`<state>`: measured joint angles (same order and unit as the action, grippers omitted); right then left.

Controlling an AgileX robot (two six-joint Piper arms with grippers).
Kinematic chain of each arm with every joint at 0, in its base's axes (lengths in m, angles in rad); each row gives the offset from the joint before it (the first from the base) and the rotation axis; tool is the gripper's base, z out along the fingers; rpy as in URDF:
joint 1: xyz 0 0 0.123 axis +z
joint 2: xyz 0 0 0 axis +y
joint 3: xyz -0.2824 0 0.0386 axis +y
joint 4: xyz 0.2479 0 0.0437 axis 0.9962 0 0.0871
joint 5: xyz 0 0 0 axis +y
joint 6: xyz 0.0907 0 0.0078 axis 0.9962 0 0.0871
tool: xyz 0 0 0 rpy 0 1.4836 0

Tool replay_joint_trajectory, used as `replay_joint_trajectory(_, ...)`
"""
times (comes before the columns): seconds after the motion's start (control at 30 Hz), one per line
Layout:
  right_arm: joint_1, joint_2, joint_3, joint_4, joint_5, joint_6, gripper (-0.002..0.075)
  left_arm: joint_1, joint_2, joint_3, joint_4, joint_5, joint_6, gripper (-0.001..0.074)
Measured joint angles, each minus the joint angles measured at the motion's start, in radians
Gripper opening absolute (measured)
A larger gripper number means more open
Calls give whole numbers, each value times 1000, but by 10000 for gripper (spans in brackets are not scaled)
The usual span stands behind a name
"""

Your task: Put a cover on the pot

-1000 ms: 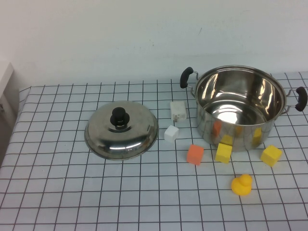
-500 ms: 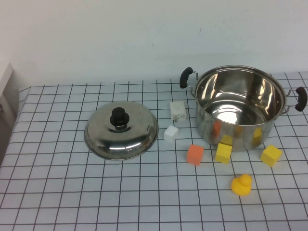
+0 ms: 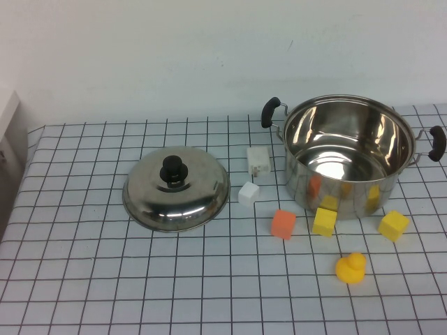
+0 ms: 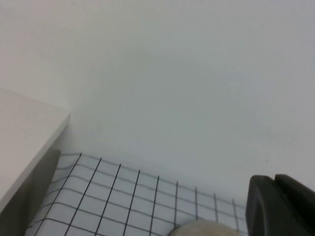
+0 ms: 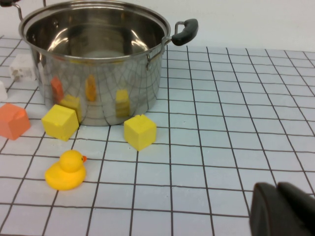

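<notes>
High view: pot (image 3: pixel 346 157) stands open at the table's (image 3: pixel 84 279) right; lid (image 3: pixel 176 188) lies well apart, left; blocks crowd the pot's base and could snag a low carry.
Left wrist view: left gripper (image 4: pixel 283 206) faces the wall; fingers shut on nothing.
Right wrist view: right gripper (image 5: pixel 285 209) low, near the duck (image 5: pixel 66 170); fingers shut on nothing.

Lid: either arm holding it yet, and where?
Nothing is held. The lid lies on the table left of the open pot, knob untouched. Neither arm shows in the high view; only a dark edge of each gripper appears in its wrist view.
</notes>
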<state>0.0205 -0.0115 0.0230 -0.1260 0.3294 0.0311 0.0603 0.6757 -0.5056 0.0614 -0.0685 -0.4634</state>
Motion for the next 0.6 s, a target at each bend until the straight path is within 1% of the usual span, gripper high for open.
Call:
replay_joint_trajectory(0.13,0,0,0,0,0,0,9,0,246,-57,111,-135,-52,-3)
replay_joint_trajectory(0.3,0,0,0,0,0,0,9,-57,487,-139,382,-409,-217,-2)
replay_joint_trajectory(0.4,0,0,0,0,0,0,9,-114,608,-202,447,-448,-281,-2)
replay_joint_trajectory(0.53,0,0,0,0,0,0,9,-174,773,-244,462,-480,-248,-2)
replay_joint_trajectory(0.6,0,0,0,0,0,0,9,-197,863,-262,436,-503,-230,-2)
